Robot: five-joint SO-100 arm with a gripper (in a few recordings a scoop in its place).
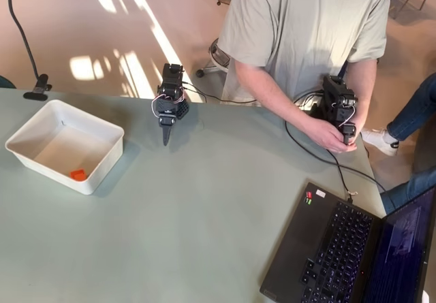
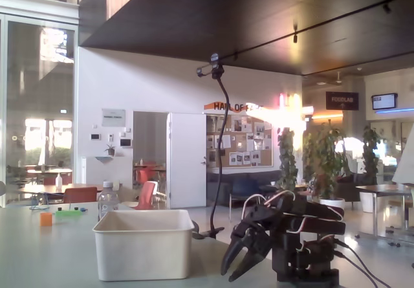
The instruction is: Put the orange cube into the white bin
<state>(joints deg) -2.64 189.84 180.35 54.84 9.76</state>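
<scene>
Orange cube (image 1: 78, 175) already lying inside the white bin (image 1: 27, 130), on its floor near the wall closest to the camera in the overhead view, close to the lower rim. Bin sitting at the left of the pale green desk (image 1: 204, 214) in that view, well apart from the black hand (image 1: 166, 139), which hangs folded low near the desk's far edge with its tip pointing down at the bare surface. In the fixed view, hand (image 2: 234, 270) seen side-on beside the bin (image 2: 143, 244), fingers slightly parted at the tips and holding nothing; cube hidden there behind the bin wall. Another small orange block (image 2: 45, 219) visible far back on the left in that view, too distant to judge and apparently no part of this job. Judged from the layout, placing looks done, with little left but staying clear. Risks from here: a sweep of the arm toward the left of the overhead view could clip the bin's flared rim and shove or tip the light tub, spilling the cube out; the low tip could drag on the desk if lowered further while moving; loose wires (image 1: 178, 97) around the arm could snag during a turn. A laptop (image 1: 340, 248) at the lower right stands well out of reach
</scene>
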